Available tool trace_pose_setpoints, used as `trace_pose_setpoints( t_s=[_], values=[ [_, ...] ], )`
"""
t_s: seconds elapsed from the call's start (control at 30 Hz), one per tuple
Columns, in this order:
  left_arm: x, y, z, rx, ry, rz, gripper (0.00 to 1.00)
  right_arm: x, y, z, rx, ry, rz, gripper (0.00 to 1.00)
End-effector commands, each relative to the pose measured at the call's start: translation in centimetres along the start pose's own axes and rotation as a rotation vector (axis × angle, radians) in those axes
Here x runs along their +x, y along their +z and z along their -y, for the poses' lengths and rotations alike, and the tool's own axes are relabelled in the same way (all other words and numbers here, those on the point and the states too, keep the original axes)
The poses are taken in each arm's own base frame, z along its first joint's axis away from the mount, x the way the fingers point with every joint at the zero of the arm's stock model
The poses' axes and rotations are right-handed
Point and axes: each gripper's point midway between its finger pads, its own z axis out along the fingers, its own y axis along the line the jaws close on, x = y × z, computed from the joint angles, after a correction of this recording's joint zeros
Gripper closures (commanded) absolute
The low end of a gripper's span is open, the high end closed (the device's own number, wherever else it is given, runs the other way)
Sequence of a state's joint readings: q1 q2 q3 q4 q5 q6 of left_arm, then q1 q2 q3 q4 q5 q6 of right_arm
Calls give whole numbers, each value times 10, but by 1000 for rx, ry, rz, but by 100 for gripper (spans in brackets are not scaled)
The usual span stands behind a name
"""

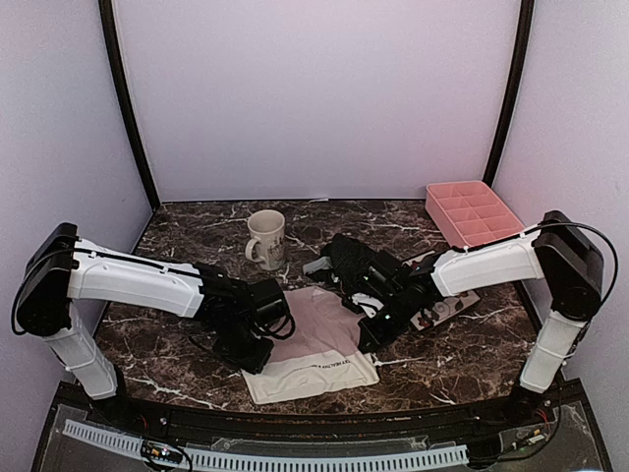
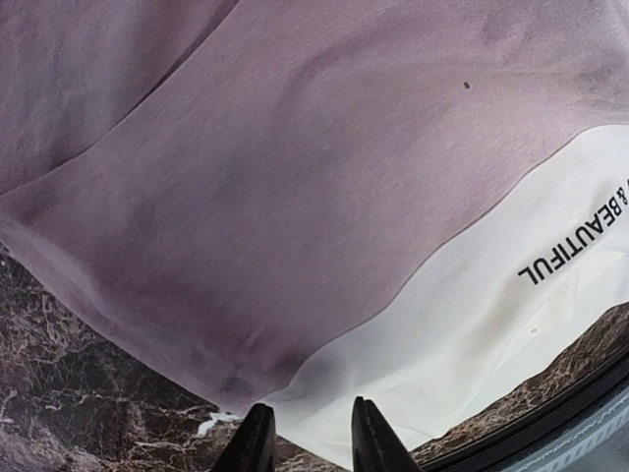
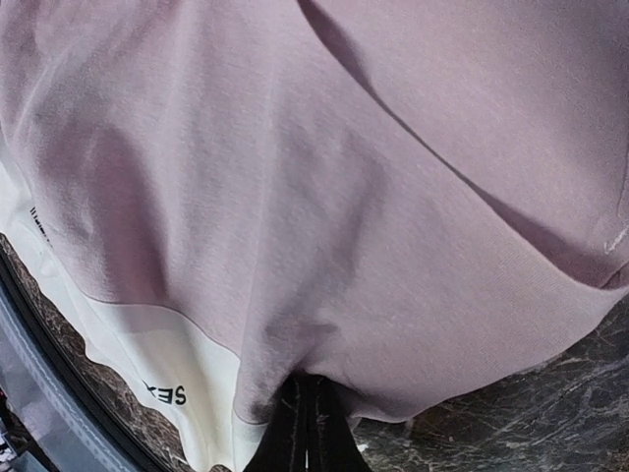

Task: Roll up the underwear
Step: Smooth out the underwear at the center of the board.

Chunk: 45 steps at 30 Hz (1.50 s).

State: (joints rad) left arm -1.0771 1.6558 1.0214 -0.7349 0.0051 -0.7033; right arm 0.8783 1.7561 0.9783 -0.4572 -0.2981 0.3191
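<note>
On the marbled surface [image 1: 462, 359], the pink-and-white underwear [image 1: 314, 344] lies flat at the near edge. The right jaws pinch its pink edge; the left jaws stand slightly parted at its white waistband.

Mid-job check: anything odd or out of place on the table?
Nothing spilled or damaged. The spread pink underwear carries one tiny dark speck.

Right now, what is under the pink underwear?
The pink underwear lies spread on the dark marble table, which shows past its edges. Anything beneath the cloth itself is covered, so I cannot tell.
</note>
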Motion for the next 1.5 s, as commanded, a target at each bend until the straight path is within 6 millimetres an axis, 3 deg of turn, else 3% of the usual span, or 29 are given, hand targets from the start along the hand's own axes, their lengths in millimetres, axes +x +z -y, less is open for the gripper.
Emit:
trace_pose_setpoints(
  t_s=[0.0, 0.27, 0.53, 0.8, 1.0, 1.13, 1.17, 1.23, 1.33, 1.47],
  values=[
    [-3, -1, -6, -53, 17, -1, 71, 17, 15, 15, 107, -21, -65, 99],
    [-1, 9, -12, -102, 22, -27, 77, 23, 18, 20, 157, -39, -84, 100],
    [9, 11, -20, -129, 17, -64, 100, 28, 20, 23, 168, -36, -100, 100],
    [25, -4, -33, -136, 7, -74, 100, 34, 22, 27, 174, -29, -115, 100],
    [29, -14, -31, -89, 36, -57, 100, 33, 23, 25, 165, -33, -114, 100],
    [41, -10, -37, -100, 42, -100, 100, 32, 22, 24, 162, -40, -114, 100],
    [46, -7, -39, -105, 45, -119, 98, 31, 21, 23, 162, -42, -114, 100],
    [52, -3, -42, -109, 49, -145, 83, 29, 20, 21, 157, -46, -110, 100],
    [52, -4, -42, -102, 53, -135, 76, 22, 14, 14, 134, -66, -89, 100],
    [36, -23, -19, 10, 109, -29, 66, 10, -1, -3, 77, -100, -39, 100]
  ],
)
